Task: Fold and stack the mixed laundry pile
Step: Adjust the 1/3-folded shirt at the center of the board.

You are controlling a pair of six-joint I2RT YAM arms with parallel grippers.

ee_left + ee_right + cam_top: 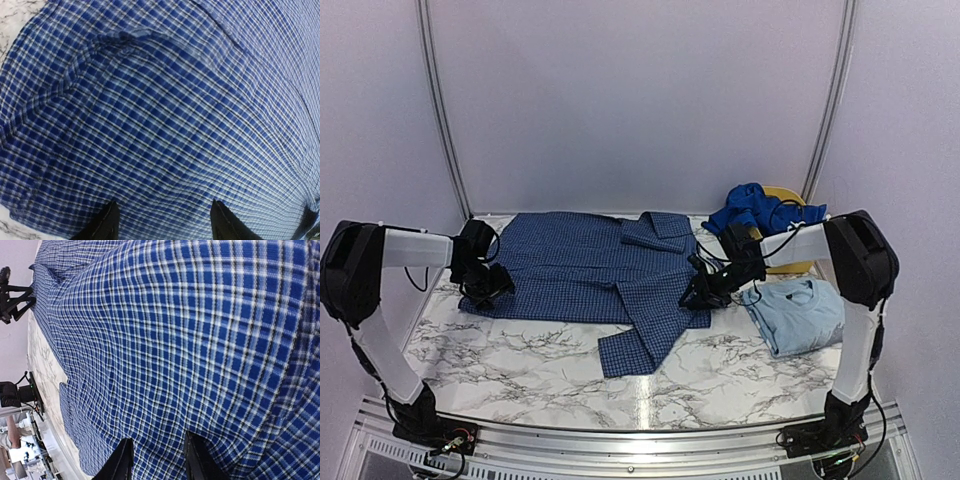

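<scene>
**Checked shirt stretched between two arms, one at each end**

From where I stand, the navy-and-white small-check cotton shirt (585, 265) lies spread flat on the white marble-patterned worktop (520, 352). Its long axis runs left to right, with the collar toward the right. One sleeve (638, 342) juts out toward the near edge.

The left pincer (492, 288) sits at the shirt's left end, at the far end from the collar. It is released: its fingers (109, 220) stand wide apart over the cloth, with nothing clamped between them.

The right pincer (702, 292) sits at the opposite end, by the shoulder. Its fingers (122, 460) are closer together and checked cloth shows in the gap. I cannot tell whether they pinch a fold or only hover over it.

The rest of the laundry is off to the right:
- A pale sky-blue T-shirt (802, 315), already folded, lies just beyond the right pincer.
- A bright royal-blue crumpled piece (748, 208) lies heaped in a small yellow plastic basket (788, 192) at the back.

I judge the next fold depends on the stray sleeve. It lies nearer the right arm, down and to the left of that pincer. The left arm would have to cross most of the shirt's length to reach it.
</scene>
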